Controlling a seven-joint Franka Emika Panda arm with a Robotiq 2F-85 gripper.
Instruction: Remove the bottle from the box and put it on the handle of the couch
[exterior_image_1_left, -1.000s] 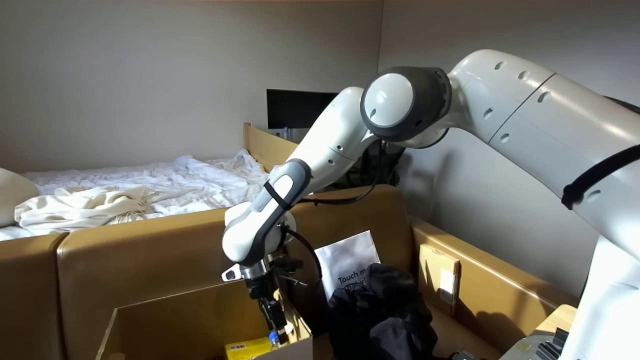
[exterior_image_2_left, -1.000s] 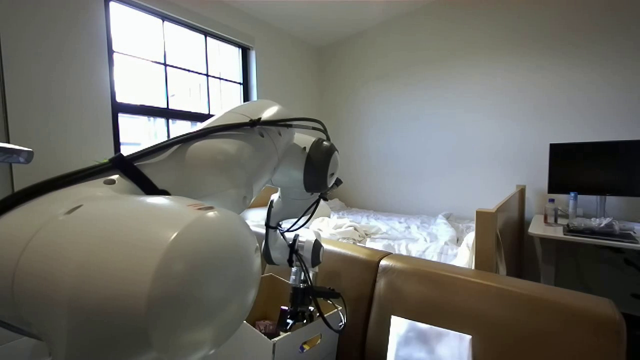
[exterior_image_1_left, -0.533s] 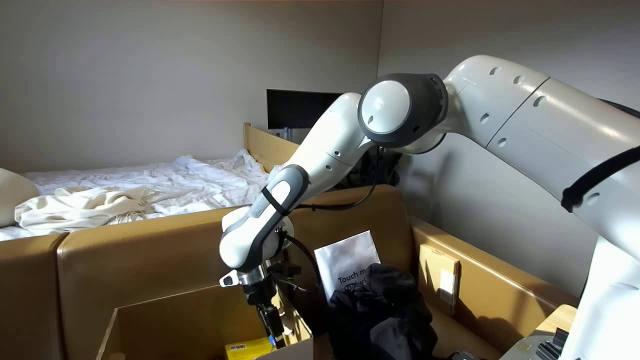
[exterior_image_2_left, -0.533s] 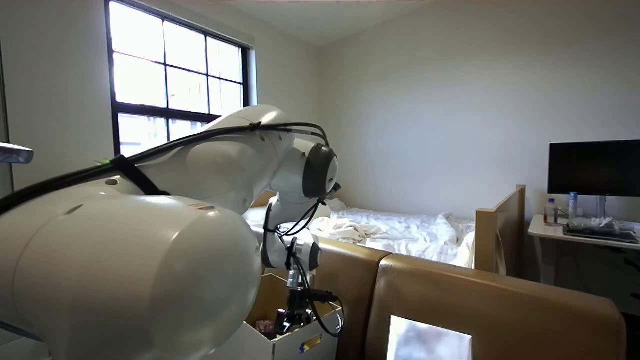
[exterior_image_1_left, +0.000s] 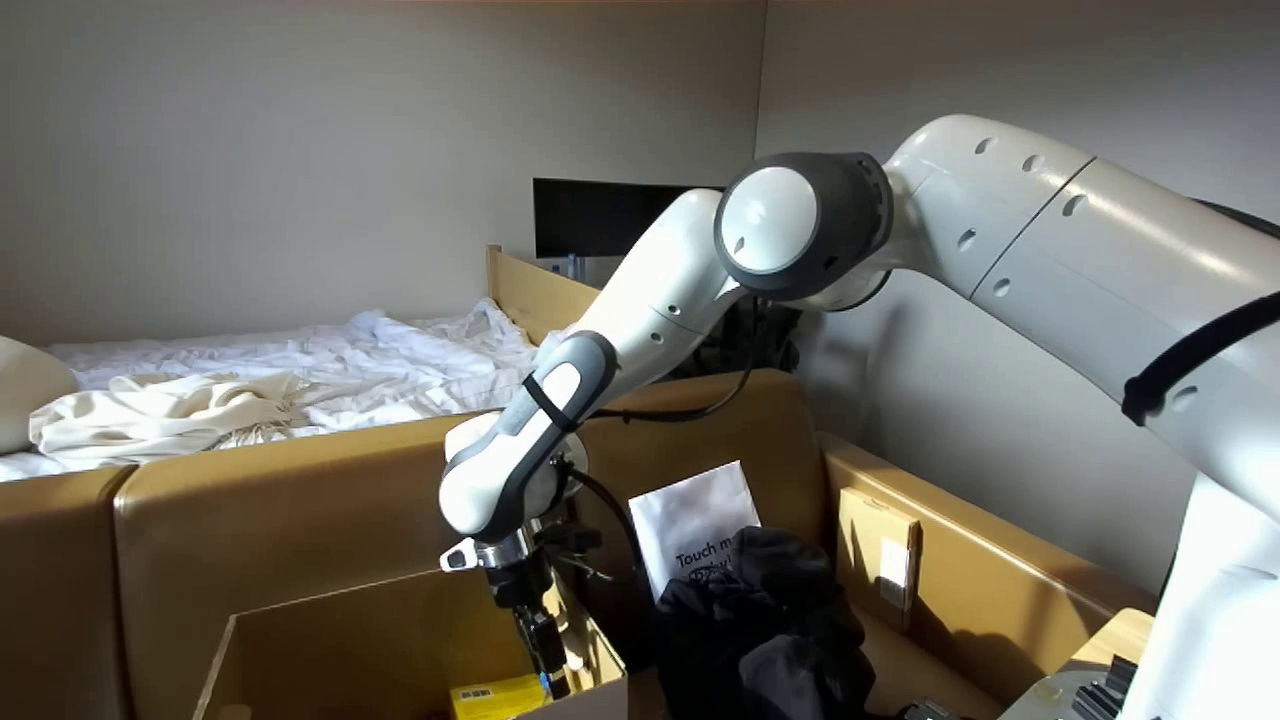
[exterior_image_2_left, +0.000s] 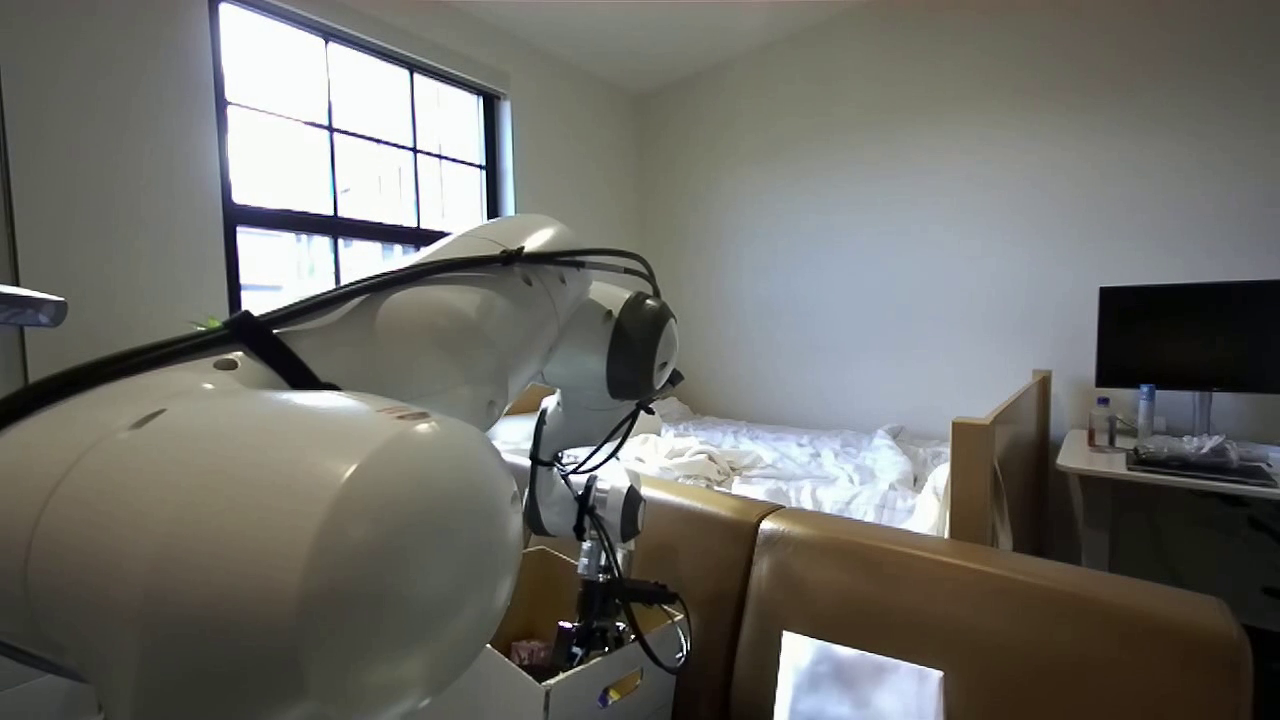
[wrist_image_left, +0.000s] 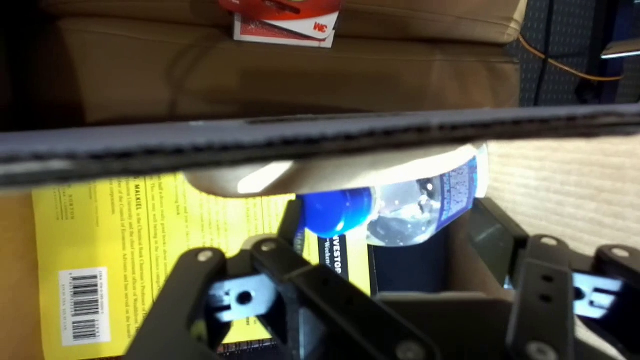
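Note:
The bottle, clear with a blue cap and blue label, lies at a slant inside the cardboard box in the wrist view. My gripper stands open around it, one finger beside the cap and the other near the label. Contact on either side is unclear. In an exterior view the gripper reaches down inside the box, and only a bit of the blue cap shows by the finger. The handle of the couch runs along the far right. The gripper mostly hides the box's contents in an exterior view.
A yellow book lies in the box beside the bottle. A pale rounded object overlaps the bottle's upper side, near the box rim. Dark cloth and a white paper bag sit on the couch outside the box.
My gripper has come down deeper into the box in an exterior view. The blue cap is now more covered by the finger.

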